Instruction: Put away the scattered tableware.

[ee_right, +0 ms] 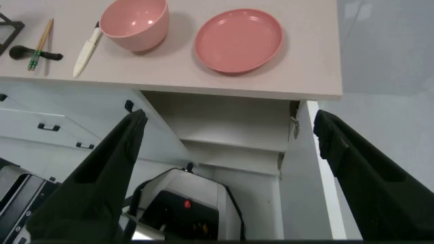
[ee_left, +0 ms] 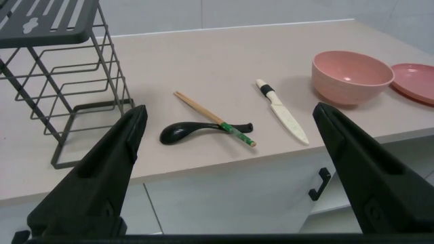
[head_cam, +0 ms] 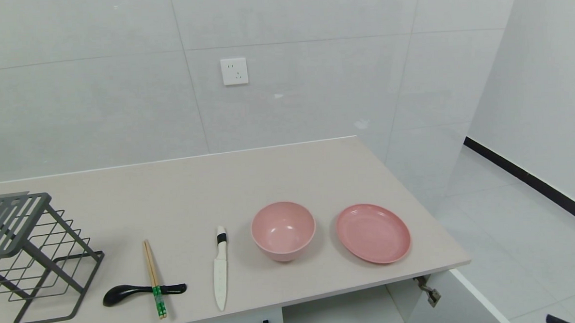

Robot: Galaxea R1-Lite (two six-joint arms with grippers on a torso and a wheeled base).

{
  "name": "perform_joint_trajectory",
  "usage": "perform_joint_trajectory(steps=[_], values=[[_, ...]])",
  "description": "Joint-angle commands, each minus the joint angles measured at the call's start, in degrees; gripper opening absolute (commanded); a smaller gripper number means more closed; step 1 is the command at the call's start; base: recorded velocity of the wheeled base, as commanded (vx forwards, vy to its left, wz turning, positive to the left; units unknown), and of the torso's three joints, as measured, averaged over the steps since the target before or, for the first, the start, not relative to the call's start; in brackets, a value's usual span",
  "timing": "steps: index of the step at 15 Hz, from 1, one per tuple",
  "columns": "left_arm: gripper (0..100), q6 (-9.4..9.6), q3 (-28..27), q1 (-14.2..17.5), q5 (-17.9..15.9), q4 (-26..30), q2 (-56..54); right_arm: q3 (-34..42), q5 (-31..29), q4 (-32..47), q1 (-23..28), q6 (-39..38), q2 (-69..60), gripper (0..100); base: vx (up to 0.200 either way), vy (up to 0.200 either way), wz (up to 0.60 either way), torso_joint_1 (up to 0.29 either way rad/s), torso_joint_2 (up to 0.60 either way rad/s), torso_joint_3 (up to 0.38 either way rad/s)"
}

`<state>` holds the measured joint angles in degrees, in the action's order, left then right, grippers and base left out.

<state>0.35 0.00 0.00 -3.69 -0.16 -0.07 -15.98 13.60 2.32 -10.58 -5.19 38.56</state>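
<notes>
Along the counter's (head_cam: 288, 181) front edge, rack (head_cam: 29, 250), plate (head_cam: 373, 233), bowl (head_cam: 283, 231), knife (head_cam: 221, 269), chopsticks (head_cam: 153, 276) and spoon (head_cam: 123, 292) are lying in a row. The chopsticks are crossing the spoon. My left gripper (ee_left: 229, 108) and right gripper (ee_right: 229, 115) are hanging before that edge, fingers spread wide, gripping nothing.

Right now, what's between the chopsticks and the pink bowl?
The white knife, lying flat, touching neither the chopsticks nor the pink bowl; the black spoon's handle tip pokes past the chopsticks. Head view shows it.

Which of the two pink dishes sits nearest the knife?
The deep bowl; the knife lies just beside it, while the flat plate sits beyond the bowl, toward the end of the counter.
</notes>
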Motion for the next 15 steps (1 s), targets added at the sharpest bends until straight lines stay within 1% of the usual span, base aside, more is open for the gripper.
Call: perform_joint_trajectory(steps=[1,3,4,5,10,13,15], values=[[100,-0.09,0.0,0.0,0.0,0.0,0.1,0.0,0.1,-2.2,-0.4,0.0,7.8,100,0.0,0.0,0.0,0.0,0.0,0.0],[100,-0.09,0.0,0.0,0.0,0.0,0.1,-0.1,0.7,-6.2,-0.1,0.0,12.0,100,0.0,0.0,0.0,0.0,0.0,0.0],[100,-0.09,0.0,0.0,0.0,0.0,0.1,0.3,1.6,-11.0,0.6,-0.1,17.5,100,0.0,0.0,0.0,0.0,0.0,0.0],[100,-0.09,0.0,0.0,0.0,0.0,0.1,0.4,1.6,-13.0,0.6,0.0,20.1,100,0.0,0.0,0.0,0.0,0.0,0.0],[100,-0.18,0.0,0.0,0.0,0.0,0.1,0.1,1.6,-21.2,0.6,0.4,30.3,100,0.0,0.0,0.0,0.0,0.0,0.0],[100,-0.18,0.0,0.0,0.0,0.1,0.1,-0.1,1.6,-23.5,0.5,0.4,34.0,100,0.0,0.0,0.0,0.0,0.0,0.0],[100,-0.18,0.0,0.0,0.0,0.1,0.1,-0.5,1.6,-28.6,0.2,0.4,40.2,100,0.0,0.0,0.0,0.0,0.0,0.0]])
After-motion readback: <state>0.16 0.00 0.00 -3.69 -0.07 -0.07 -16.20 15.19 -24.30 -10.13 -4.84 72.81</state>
